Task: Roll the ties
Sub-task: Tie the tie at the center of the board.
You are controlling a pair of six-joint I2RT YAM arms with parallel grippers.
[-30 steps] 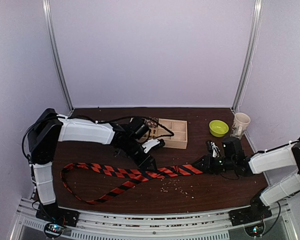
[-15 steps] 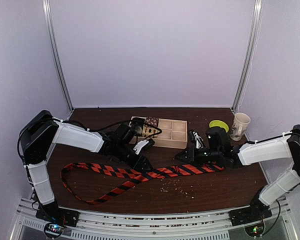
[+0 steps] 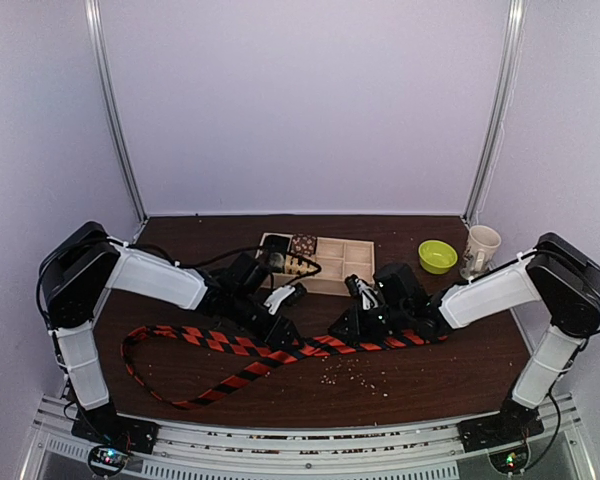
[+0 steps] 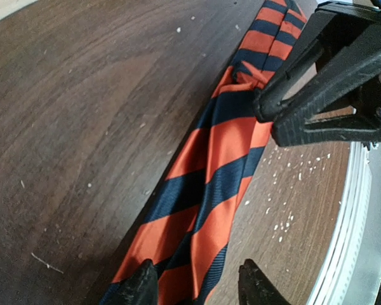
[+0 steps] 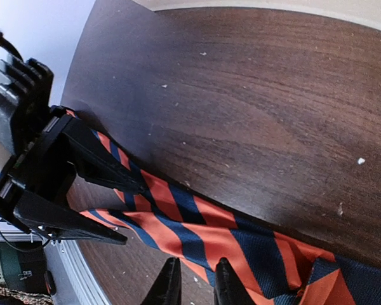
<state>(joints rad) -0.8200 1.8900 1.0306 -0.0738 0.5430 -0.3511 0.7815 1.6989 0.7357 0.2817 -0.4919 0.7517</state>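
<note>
Tie (image 4: 209, 171) between left fingers (image 4: 141, 287) (apart), right fingers (image 5: 170, 283) slightly apart

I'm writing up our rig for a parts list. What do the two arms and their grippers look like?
The left arm and right arm have white shells between bulky black joints. A thin black cable trails along the left one. The left gripper and right gripper have matte black, tapering angular fingers.

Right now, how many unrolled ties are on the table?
1. The striped tie snakes across the table from left front to right of centre, right gripper just over it, left gripper straddling it. None seems hidden.
</note>
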